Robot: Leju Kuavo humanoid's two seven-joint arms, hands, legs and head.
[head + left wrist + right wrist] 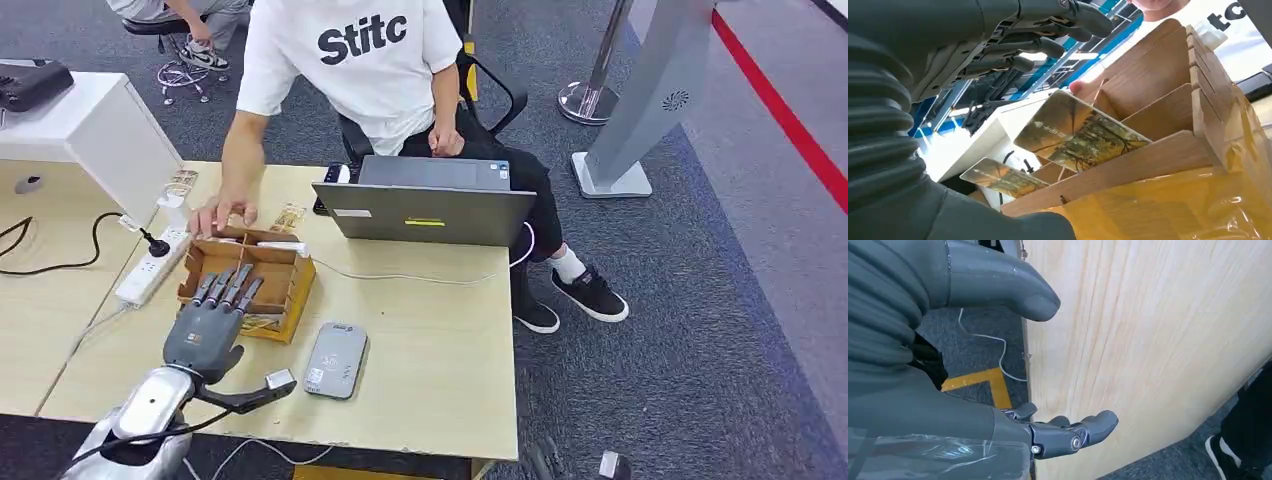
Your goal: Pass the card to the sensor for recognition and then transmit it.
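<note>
From the head view, we have our left hand (207, 325) stretched flat over the near side of the wooden card box (247, 283), fingers apart and holding nothing. The grey sensor (335, 360) lies on the table (440, 350) at about four o'clock from the box, just beside it. A person's hand (222, 213) rests at the box's far edge, at twelve o'clock from ours, and a laptop (425, 205) stands beyond.

From the left wrist view, our fingers (1048, 47) hang spread above the slots, touching nothing. One card (1080, 132) leans tilted in a compartment against a divider; a second card (1003, 177) leans the same way, in the farther slot to the left. We judge the step in hand to be picking the tilted card. To do it well, we should lower the fingertips onto its raised free edge, pinch it between thumb and finger, and lift along the slot so the dividers do not catch it, watching the person's fingers close by.

From the right wrist view, our right hand (998, 365) hangs beside the table edge, thumb and fingers apart, empty.
</note>
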